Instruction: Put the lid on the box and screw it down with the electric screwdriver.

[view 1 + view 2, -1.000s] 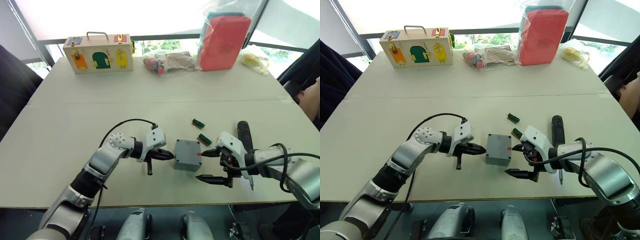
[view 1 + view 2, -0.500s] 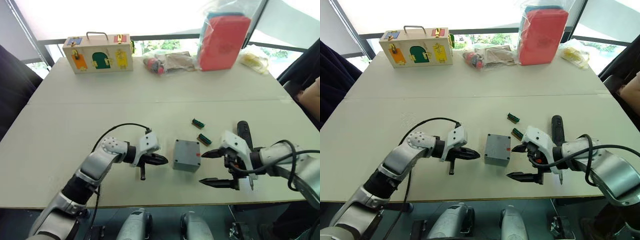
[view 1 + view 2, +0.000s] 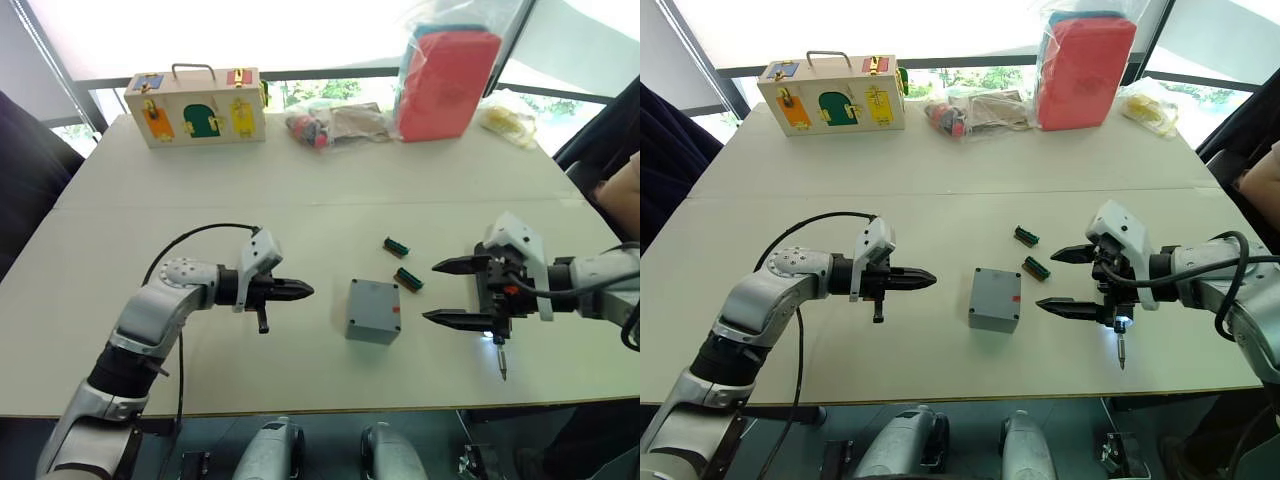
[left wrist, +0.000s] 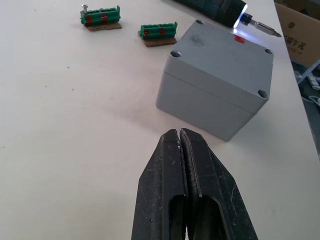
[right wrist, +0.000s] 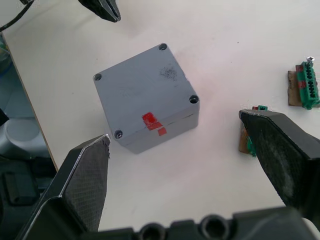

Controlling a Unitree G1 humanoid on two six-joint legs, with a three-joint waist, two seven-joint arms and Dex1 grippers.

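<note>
Grey plastic: one box (image 3: 373,311) near the middle of the counter's (image 3: 150,240) front half, one lid (image 5: 142,85) seated flush on top, four corner screw holes visible in the lid. Two small red marks on the box side facing the right pincer. Pale, bare counter surface around it.

One left pincer (image 3: 300,291) well apart from the box toward the counter's left edge, tips aimed at the box, both black fingers (image 4: 172,160) pressed together, nothing between them. One right pincer (image 3: 447,293) on the other side of the box, toward the right edge, fingers spread wide, empty, level with the box and clear of it.

One electric screwdriver (image 3: 1120,345) lying on the counter under the right pincer, near the front edge; white light lit at its tip, thin metal bit pointing toward the front edge. Body mostly hidden behind the pincer.

Two green terminal blocks (image 3: 397,244) just behind the box, near each other, apart from it, each with red dots along one side.

Along the far edge: one wooden box (image 3: 196,105) with coloured doors and a wire handle toward the far left corner, one clear bag of small parts (image 3: 335,124) near the middle, one red case (image 3: 448,82) in plastic wrap, one bag of yellow items (image 3: 508,117) toward the far right corner.
</note>
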